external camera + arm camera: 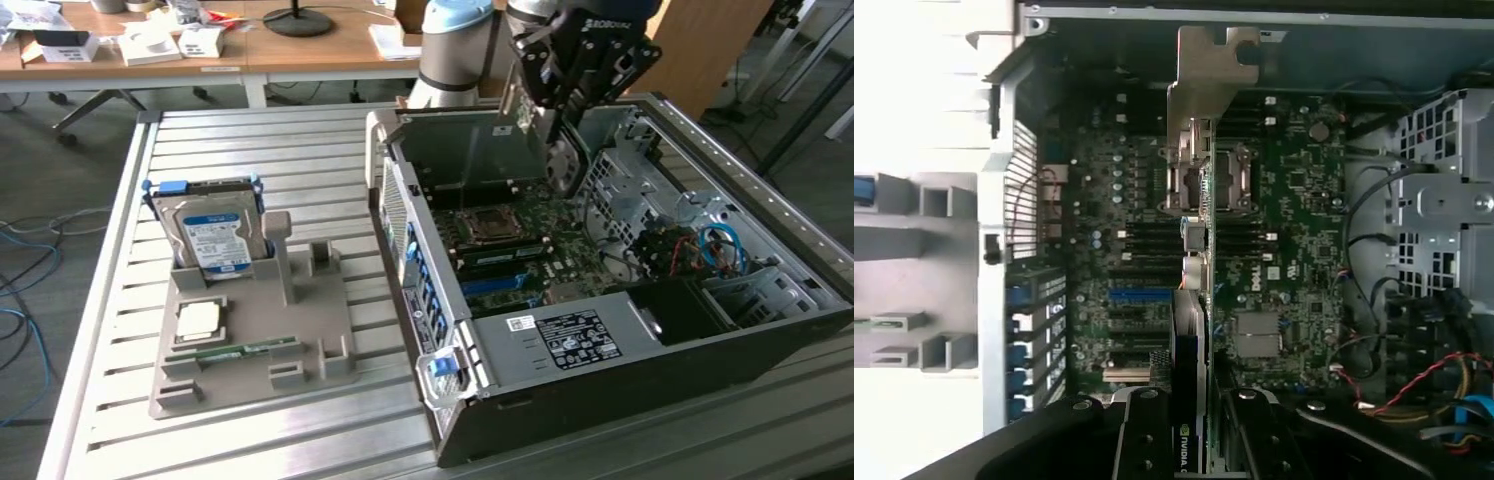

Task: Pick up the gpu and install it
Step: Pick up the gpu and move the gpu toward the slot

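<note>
In pincer (1194,445), gpu (1190,330) over motherboard (1294,200) inside case (400,215)

gpu (1192,320): bare silver metal bracket, green board. computer case (574,345): dull grey sheet metal. table (240,440): ribbed brushed aluminium. holder (247,350): matt grey plastic. hard drive (214,240): metal, glossy blue label.

A boxy silver hard drive with a blue label (214,238) stands upright in a grey plastic holder (234,385) on the slatted metal bench (240,150); a narrow green memory stick (247,351) stands on its long edge in the holder.
</note>
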Motion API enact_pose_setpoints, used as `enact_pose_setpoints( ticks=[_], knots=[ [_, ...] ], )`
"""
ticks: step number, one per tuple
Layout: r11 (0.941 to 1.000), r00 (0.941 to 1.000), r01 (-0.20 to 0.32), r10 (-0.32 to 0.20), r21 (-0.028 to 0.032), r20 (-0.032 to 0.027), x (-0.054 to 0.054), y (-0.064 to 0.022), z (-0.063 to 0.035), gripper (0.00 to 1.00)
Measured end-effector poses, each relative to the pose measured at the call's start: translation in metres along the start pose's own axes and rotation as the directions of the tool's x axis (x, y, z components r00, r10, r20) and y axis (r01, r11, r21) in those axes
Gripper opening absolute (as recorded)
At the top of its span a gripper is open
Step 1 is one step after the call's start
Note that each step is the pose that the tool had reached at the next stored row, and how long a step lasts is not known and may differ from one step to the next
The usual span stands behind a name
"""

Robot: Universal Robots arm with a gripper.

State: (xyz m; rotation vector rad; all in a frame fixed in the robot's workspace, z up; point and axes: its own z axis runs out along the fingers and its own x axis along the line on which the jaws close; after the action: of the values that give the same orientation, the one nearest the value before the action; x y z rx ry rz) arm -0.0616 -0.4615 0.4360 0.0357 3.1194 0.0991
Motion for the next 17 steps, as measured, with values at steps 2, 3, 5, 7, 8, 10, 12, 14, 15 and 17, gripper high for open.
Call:
enact_pose_setpoints(
  ticks=[2, 3, 5, 7, 8, 10, 12, 14, 15, 17],
  knots=[
    [1.0, 1.0, 0.0, 0.0, -0.001, 0.0, -0.008, 0.0002, 0.0002, 0.26],
    [1.0, 1.0, 0.0, 0.0, -0.0015, 0.0, -0.012, 0.0003, 0.0003, 0.26],
    [1.0, 1.0, 0.0, 0.0, -0.0023, -0.0001, -0.02, 0.0004, 0.0004, 0.26],
    [1.0, 1.0, 0.0, 0.0, -0.0029, -0.0001, -0.026, 0.0006, 0.0005, 0.26],
    [1.0, 1.0, 0.0, 0.0, -0.0032, -0.0001, -0.029, 0.0006, 0.0006, 0.26],
    [1.0, 1.0, 0.0, 0.0, -0.0036, -0.0001, -0.034, 0.0008, 0.0007, 0.26],
    [1.0, 1.0, 0.0, 0.0, -0.0041, -0.0002, -0.039, 0.0009, 0.0008, 0.26],
    [1.0, 1.0, 0.0, 0.0, -0.0045, -0.0001, -0.044, 0.001, 0.0009, 0.26],
    [1.0, 1.0, 0.0, 0.0, -0.0045, -0.0002, -0.046, 0.001, 0.0009, 0.26],
    [1.0, 1.0, 0.001, -0.001, -0.0049, -0.0002, -0.05, 0.0011, 0.001, 0.26]
  ],
)
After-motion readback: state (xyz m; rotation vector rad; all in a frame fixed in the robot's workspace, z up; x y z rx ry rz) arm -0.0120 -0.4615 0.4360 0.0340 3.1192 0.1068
